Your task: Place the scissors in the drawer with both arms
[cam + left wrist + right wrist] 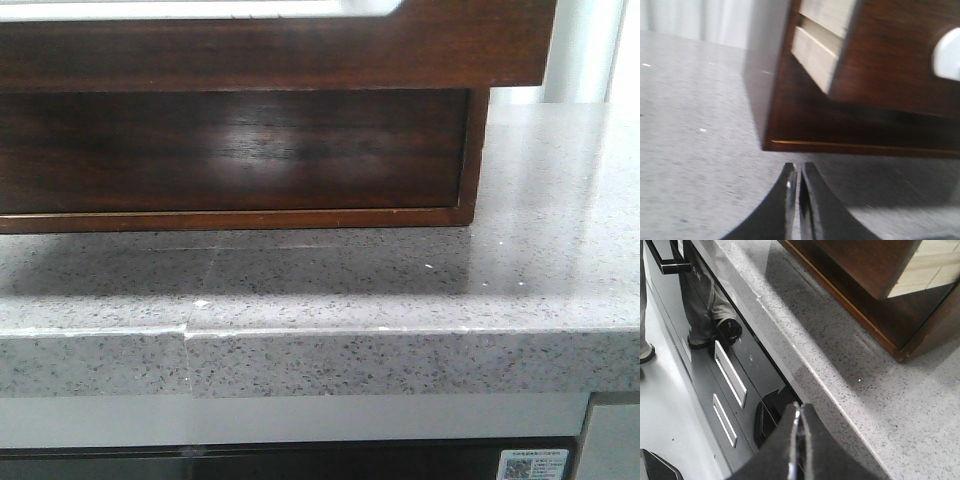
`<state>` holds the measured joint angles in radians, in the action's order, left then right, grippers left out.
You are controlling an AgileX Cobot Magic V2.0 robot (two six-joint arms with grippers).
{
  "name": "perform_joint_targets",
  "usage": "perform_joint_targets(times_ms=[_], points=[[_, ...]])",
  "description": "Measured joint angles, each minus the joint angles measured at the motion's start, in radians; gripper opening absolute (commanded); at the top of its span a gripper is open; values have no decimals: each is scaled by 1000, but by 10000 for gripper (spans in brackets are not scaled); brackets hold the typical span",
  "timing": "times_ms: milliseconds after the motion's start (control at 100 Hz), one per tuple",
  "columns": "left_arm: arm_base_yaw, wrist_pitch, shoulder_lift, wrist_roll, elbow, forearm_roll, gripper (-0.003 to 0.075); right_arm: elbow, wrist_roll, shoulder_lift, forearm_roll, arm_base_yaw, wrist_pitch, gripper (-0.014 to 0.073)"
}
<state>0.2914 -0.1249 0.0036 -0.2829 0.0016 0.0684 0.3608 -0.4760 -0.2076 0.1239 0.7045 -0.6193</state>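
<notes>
Front view first: the drawer is pulled out toward the camera, its glossy dark brown front running across the top of the shot, with the bottom of the finger notch just showing at the upper edge. Under it you can look into the open slot of the matching wood frame, which sits on the speckled grey bench. No arms in this shot, and I can't spot the scissors anywhere. Left wrist view: the left tool has its black fingers pressed together with only a thin slit between them and nothing in it, hanging over the bench just in front of the frame's corner. The drawer juts out of the frame, pale wood on its side, and the pale half-round notch peeks in at the picture's edge. It's a bit blurry. Right wrist view: the right tool is also closed up tight and empty, sitting over the bench's front edge. The frame corner and the pulled-out drawer are well apart from it. Below the bench there are glossy dark cabinet fronts with handles.
</notes>
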Motion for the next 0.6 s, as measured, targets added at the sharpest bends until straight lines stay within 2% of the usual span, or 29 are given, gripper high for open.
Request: perform_joint_targets(times_ms=[250, 420, 600], points=[[-173, -17, -7, 201, 0, -90, -22, 0, 0, 0, 0, 0, 0, -42], [-271, -95, -7, 229, 0, -94, -22, 0, 0, 0, 0, 0, -2, -42], [-304, -196, -7, 232, 0, -94, -22, 0, 0, 0, 0, 0, -2, -42]])
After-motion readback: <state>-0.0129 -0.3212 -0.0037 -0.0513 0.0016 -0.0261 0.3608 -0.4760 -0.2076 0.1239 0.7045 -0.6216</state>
